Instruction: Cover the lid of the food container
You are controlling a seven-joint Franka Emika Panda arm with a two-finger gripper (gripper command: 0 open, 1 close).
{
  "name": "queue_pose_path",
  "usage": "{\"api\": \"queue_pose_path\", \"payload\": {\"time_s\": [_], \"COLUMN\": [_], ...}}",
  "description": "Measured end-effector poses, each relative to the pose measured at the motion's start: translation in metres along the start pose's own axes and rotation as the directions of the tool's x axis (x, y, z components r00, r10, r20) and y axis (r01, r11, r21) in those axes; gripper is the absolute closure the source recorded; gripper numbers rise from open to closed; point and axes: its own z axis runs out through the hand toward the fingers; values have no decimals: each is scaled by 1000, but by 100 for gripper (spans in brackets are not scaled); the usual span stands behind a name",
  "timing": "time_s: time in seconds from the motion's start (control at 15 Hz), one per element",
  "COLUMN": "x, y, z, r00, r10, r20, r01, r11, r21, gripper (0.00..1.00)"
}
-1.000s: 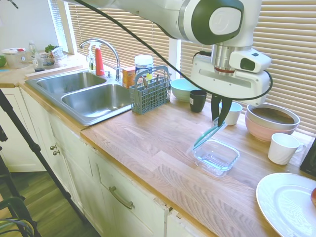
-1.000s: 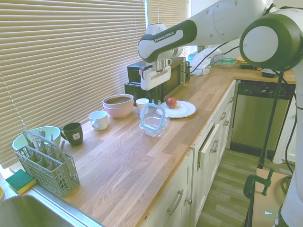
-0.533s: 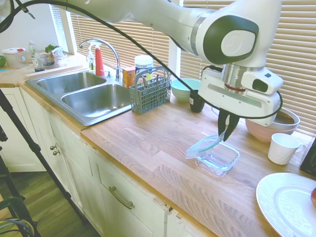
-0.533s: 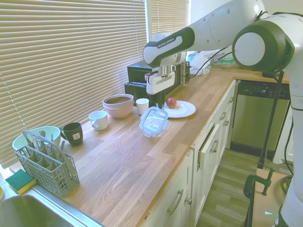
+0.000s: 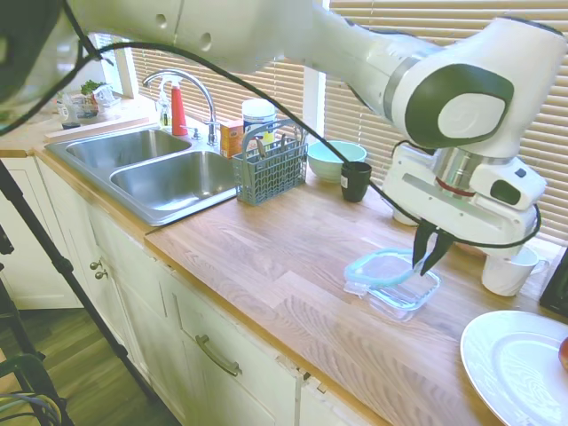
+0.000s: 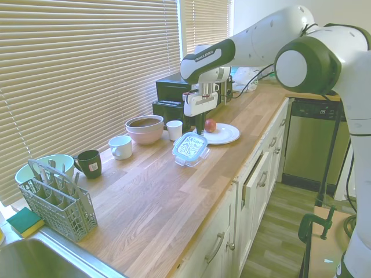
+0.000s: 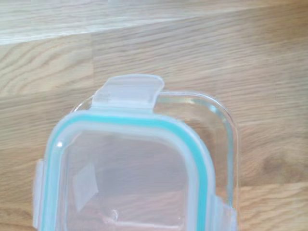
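- Lowering the lid (image 5: 382, 267) onto the food container (image 5: 410, 297); end effector (image 5: 432, 257) is gripping its far edge, lid sitting offset.
- Next: judging it needs squaring over the rim, then releasing.

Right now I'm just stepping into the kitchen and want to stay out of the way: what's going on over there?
The white arm is putting the lid on the food container on the wooden countertop. The gripper holds the lid by one edge. The lid lies nearly flat over the dish but sits offset; the wrist view shows bare glass rim beside it. It isn't seated yet.
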Motion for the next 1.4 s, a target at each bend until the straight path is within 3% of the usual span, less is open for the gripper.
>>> {"api": "queue_pose_path", "payload": {"time_s": [0.33, 1.0, 1.4], "x": [27, 58, 67], "y": [1, 13, 13], "z": [18, 38, 34], "r00": [999, 994, 995], "r10": [15, 53, 51], "r20": [28, 95, 91], "r01": [-14, -53, -53], "r11": [1000, 999, 998], "r21": [-17, 3, 17], "gripper": [100, 100, 100]}}
